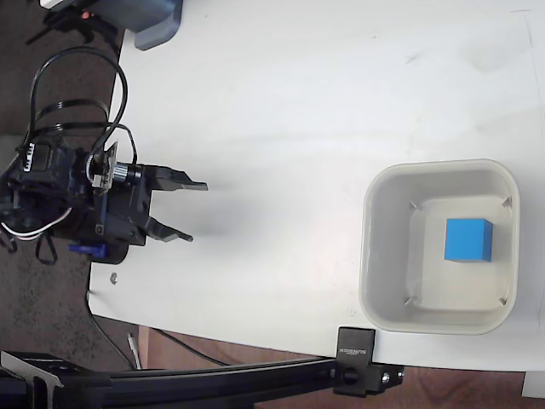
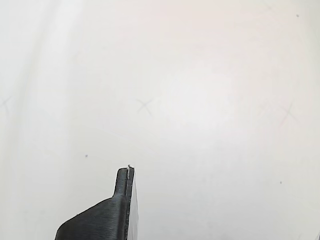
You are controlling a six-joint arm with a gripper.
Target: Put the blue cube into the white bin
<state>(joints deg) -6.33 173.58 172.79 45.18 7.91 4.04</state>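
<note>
The blue cube [image 1: 468, 239] lies on the floor of the white bin [image 1: 387, 183], toward its right side, in the fixed view. The bin stands at the right of the white table. My gripper [image 1: 198, 211] is far off at the table's left edge, open, its two dark fingers pointing right with nothing between them. The wrist view holds only bare table surface and one black fingertip [image 2: 124, 181] at the bottom; neither cube nor bin appears there.
A grey-blue rounded box [image 1: 157, 25] sits at the table's top left corner. A black clamp [image 1: 356, 362] and bar run along the bottom edge. Cables [image 1: 60, 102] loop over the arm at the left.
</note>
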